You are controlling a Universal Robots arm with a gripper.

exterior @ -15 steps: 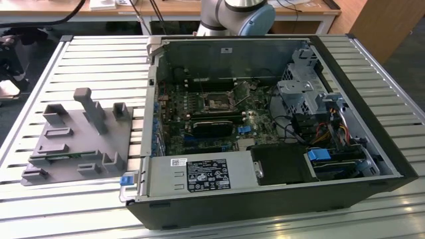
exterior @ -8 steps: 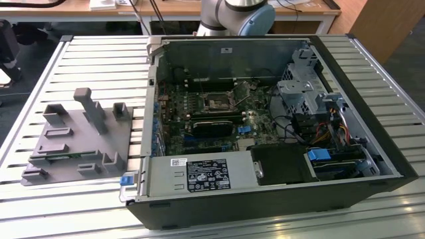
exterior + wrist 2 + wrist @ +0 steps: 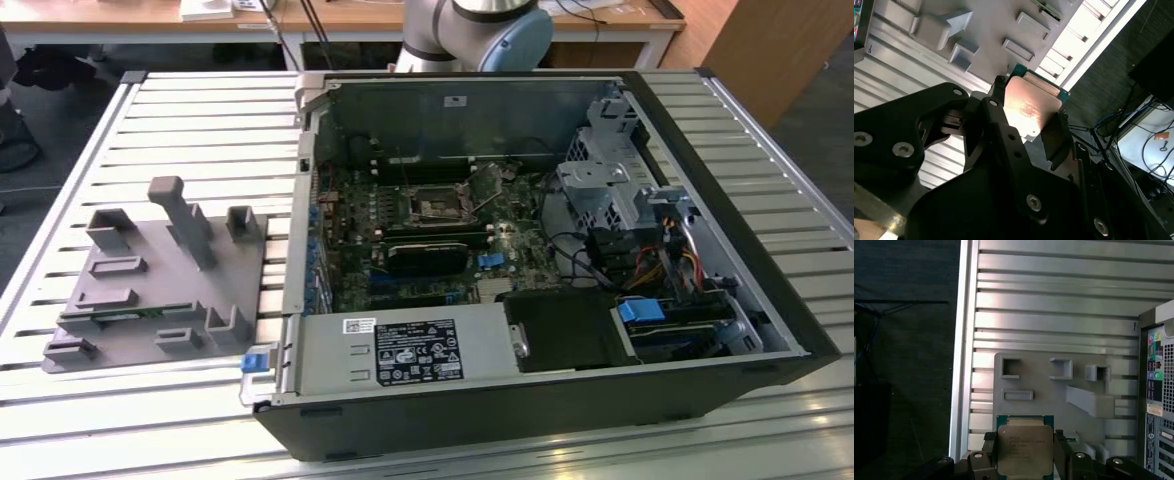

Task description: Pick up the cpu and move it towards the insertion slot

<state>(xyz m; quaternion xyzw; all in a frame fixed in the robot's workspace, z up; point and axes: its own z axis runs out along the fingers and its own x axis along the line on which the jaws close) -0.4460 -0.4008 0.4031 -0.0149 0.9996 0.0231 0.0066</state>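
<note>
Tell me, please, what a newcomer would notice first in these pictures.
In both wrist views, the cpu, silvery on top, sits gripped between the jaws of the gripper, near the grey fixture plate. In the exterior view, the open computer case dominates the slatted table, with the insertion slot inside it.
</note>
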